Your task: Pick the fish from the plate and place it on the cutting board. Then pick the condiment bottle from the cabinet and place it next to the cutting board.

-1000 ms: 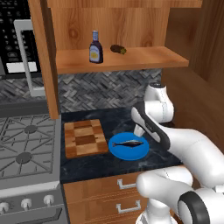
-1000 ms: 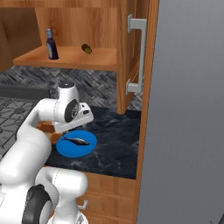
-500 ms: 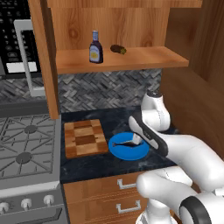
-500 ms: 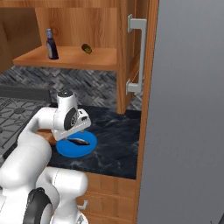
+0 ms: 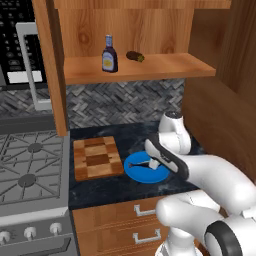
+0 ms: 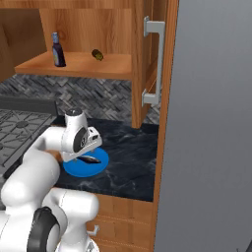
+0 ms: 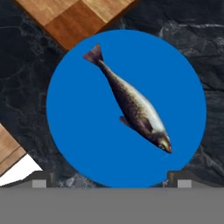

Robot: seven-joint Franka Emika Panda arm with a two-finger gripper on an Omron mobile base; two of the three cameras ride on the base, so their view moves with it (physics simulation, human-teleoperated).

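Hand view puts my gripper (image 7: 107, 177) right above the fish (image 7: 131, 105), jaws spread wide, nothing grasped. Fish lies on the plate (image 7: 78, 131), untouched, so I judge neither step done: fish to board (image 5: 96, 158), then bottle (image 5: 109, 54) off the cabinet (image 5: 145, 65) shelf, where it stands upright near a stubby dark item (image 5: 134, 56). Plate sits just beside the board on dark marbled counter (image 6: 130, 167). Stove (image 5: 27, 170) left of board, herringbone backsplash (image 5: 125, 102) behind.
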